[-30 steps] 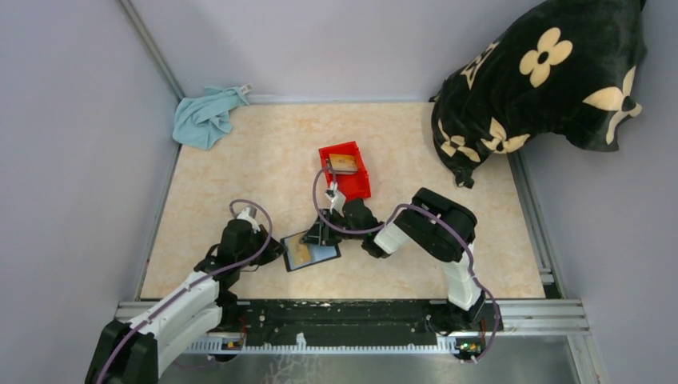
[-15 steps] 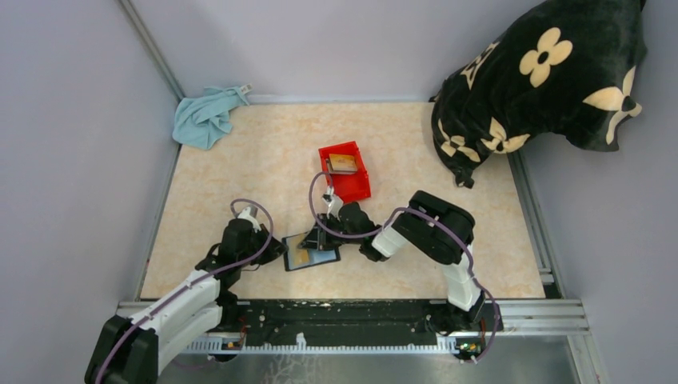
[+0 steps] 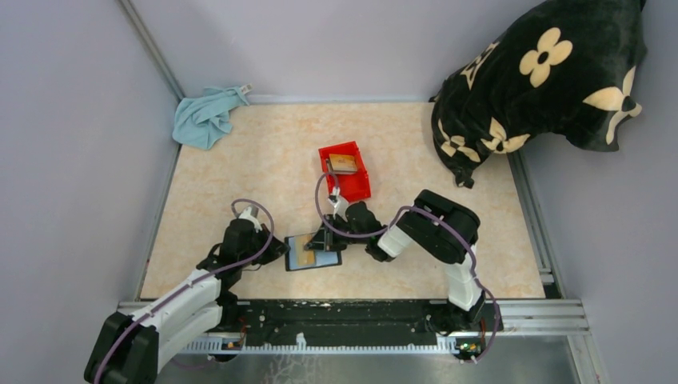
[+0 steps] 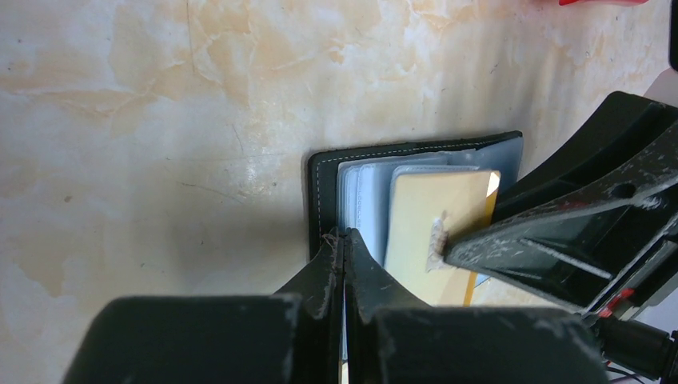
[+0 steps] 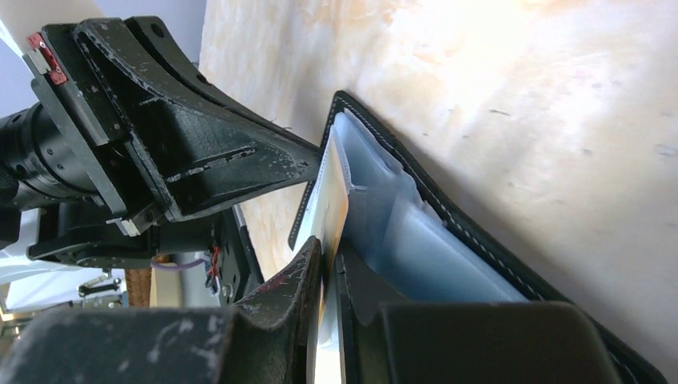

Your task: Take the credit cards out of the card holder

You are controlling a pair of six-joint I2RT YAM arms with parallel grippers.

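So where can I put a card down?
Bare table between the blue cloth and the red bin, and between the bin and the flowered pillow. Crowded at the card holder, where the left claw and right claw meet.

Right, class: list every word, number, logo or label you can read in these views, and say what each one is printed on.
No text can be read in any view.
tan card in the card holder: no legible print on its face.
second card in the red bin: too small to read.
cushion: cream flower shapes and a letter-like mark, too blurred to read.
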